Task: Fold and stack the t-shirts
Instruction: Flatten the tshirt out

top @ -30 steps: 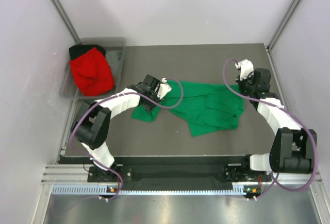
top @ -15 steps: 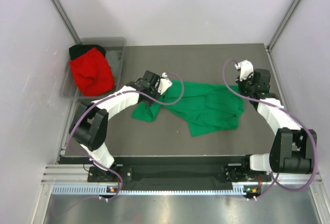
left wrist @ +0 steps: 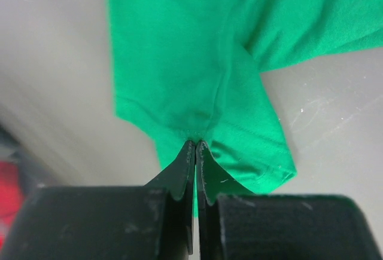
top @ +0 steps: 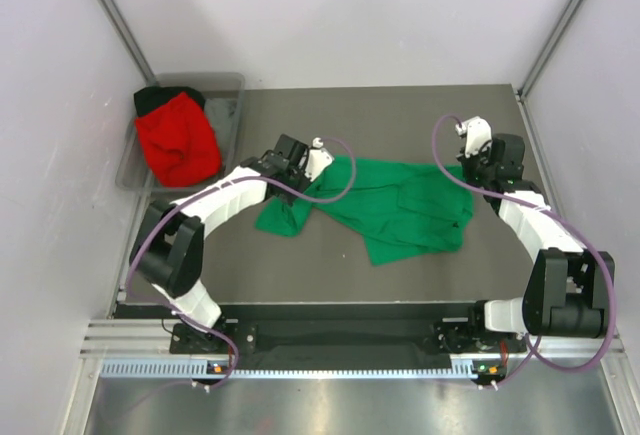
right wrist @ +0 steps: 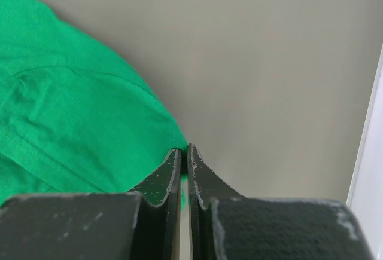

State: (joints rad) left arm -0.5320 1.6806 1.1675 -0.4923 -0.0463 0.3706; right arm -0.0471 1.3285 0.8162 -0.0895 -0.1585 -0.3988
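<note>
The green t-shirt (top: 410,205) lay crumpled on the desk (top: 400,115). The left pincer (left wrist: 195,149) was clamped on a hem at one end, and the right pincer (right wrist: 184,152) was clamped on the opposite edge. Both bites looked shallow, so tension during spreading could pull the cloth free.

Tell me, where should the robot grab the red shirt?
Probably at the top of its bunched heap, coming straight down from above: the red shirt sits piled in the grey bin, whose walls block the sides.
</note>
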